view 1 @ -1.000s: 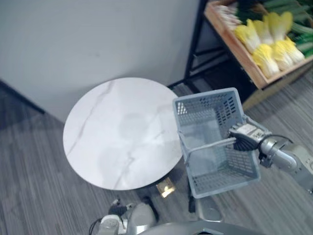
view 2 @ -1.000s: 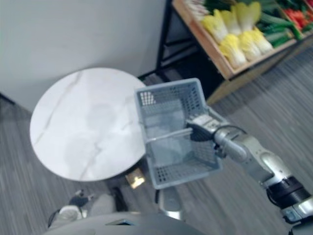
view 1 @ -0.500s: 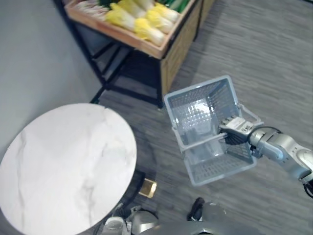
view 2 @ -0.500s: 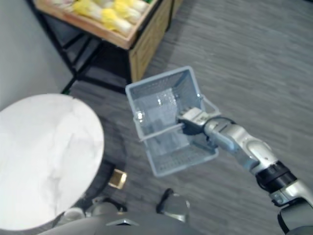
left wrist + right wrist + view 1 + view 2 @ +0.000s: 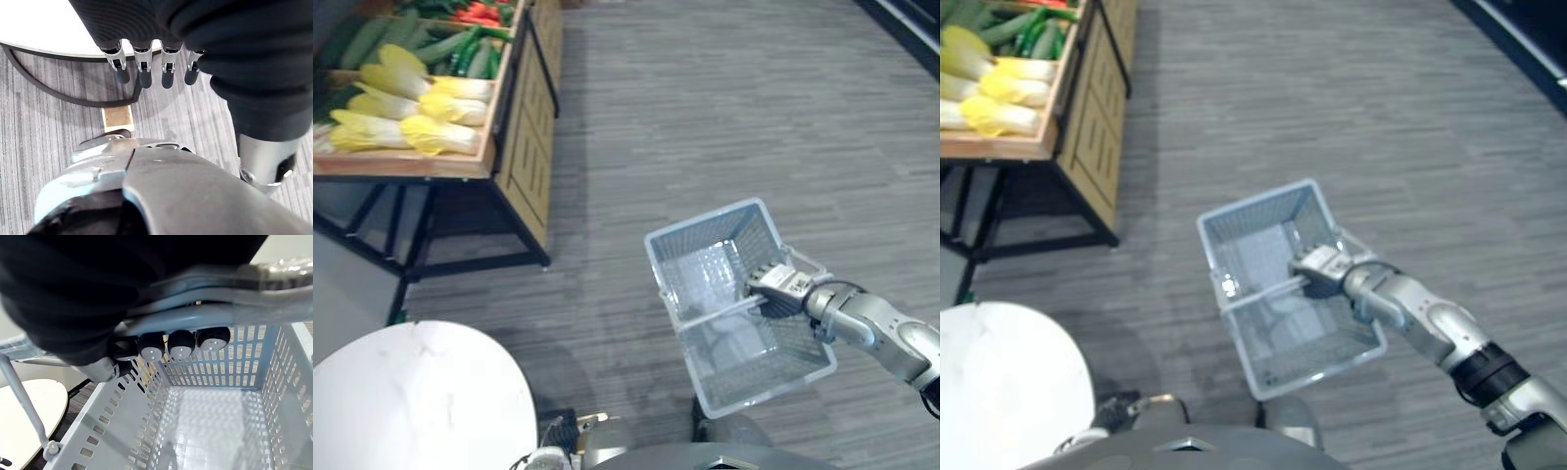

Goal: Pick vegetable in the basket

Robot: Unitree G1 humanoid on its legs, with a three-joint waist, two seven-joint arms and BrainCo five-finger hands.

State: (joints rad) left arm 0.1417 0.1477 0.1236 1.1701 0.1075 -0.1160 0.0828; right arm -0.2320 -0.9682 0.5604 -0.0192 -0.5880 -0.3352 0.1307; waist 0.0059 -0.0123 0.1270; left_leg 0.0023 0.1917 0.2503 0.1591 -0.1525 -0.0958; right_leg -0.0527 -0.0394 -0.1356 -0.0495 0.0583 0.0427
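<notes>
Right hand (image 5: 781, 285) holds basket (image 5: 705, 257); vegetable stand (image 5: 530, 117), round table (image 5: 411, 401) well apart leftward

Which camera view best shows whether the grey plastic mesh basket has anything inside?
The right wrist view: it looks straight into the grey plastic mesh basket, whose floor is bare. Both eye views show it whole, hanging by its handle from the right hand.

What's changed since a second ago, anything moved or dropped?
The camera has swung: the round table now lies lower left and the vegetable shelf upper left; the things themselves did not move. Unchanged: the right hand stays curled on the handle of the empty basket; the left hand hangs open.
</notes>
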